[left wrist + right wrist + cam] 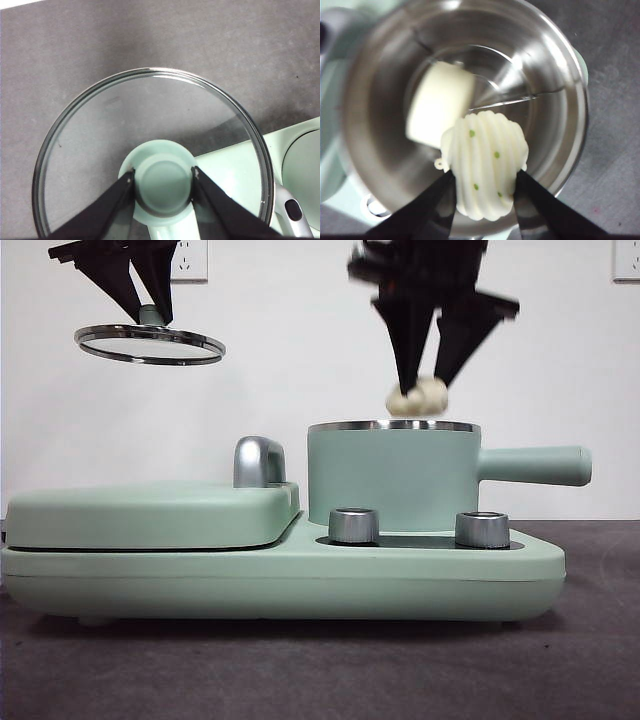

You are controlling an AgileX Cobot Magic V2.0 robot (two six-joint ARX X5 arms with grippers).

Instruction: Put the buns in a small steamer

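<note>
The mint-green small steamer (392, 480) stands uncovered on the cooker, its steel inside (555, 65) seen from above in the right wrist view. A smooth cream bun (439, 102) lies on its bottom. My right gripper (426, 385) hangs just above the steamer's rim, shut on the pleated bun (485, 165) with green specks, which shows as a white lump (418, 397) in the front view. High at the left, my left gripper (148, 312) is shut on the green knob (163, 181) of the glass lid (150, 344), holding it in the air.
The steamer sits on a mint-green cooker base (300, 575) with two steel dials (354, 525). A flat lidded griddle (150, 515) with a chrome handle (258, 461) fills its left half. The steamer's side handle (535, 465) sticks out right.
</note>
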